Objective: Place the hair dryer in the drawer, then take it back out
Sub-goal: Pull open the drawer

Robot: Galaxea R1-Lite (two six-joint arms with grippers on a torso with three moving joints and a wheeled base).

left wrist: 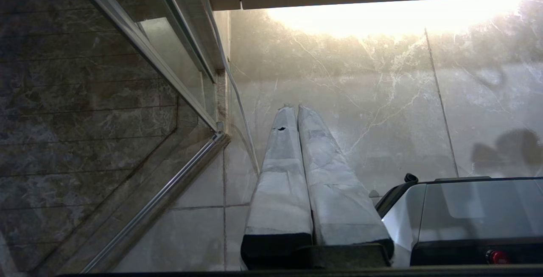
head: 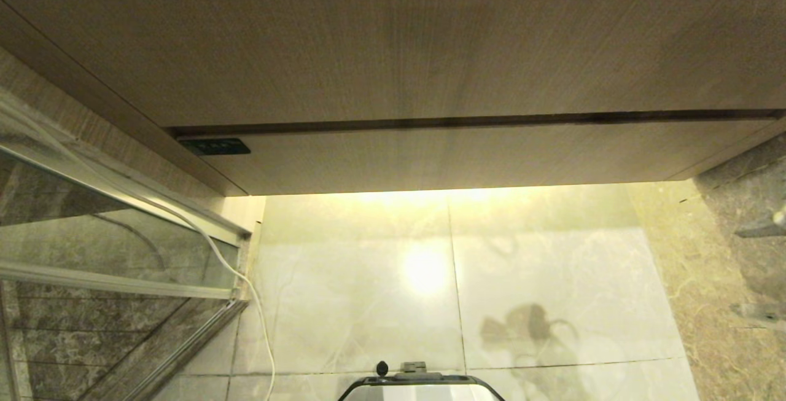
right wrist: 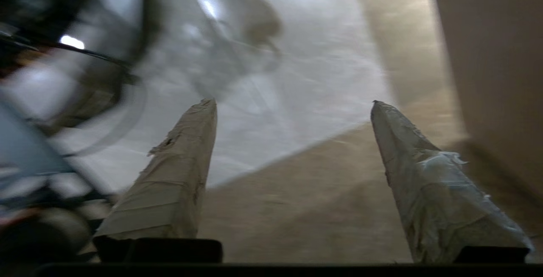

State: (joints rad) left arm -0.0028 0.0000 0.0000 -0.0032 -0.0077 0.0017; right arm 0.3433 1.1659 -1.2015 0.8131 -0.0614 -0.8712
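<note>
The hair dryer appears in no view, so its place cannot be told. The drawer (head: 466,155) is shut flush. Judged: the opening step is in hand; the front needs pulling. Right hand (right wrist: 292,103) is spread, empty, above the floor (head: 540,278). Left hand (left wrist: 295,108), pressed together, hangs idle near a glass door (head: 116,253)

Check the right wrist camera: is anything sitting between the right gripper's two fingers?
Nothing. In the right wrist view the right gripper stands open, and only blurred floor tile shows past its fingers. No hair dryer is visible.
</note>
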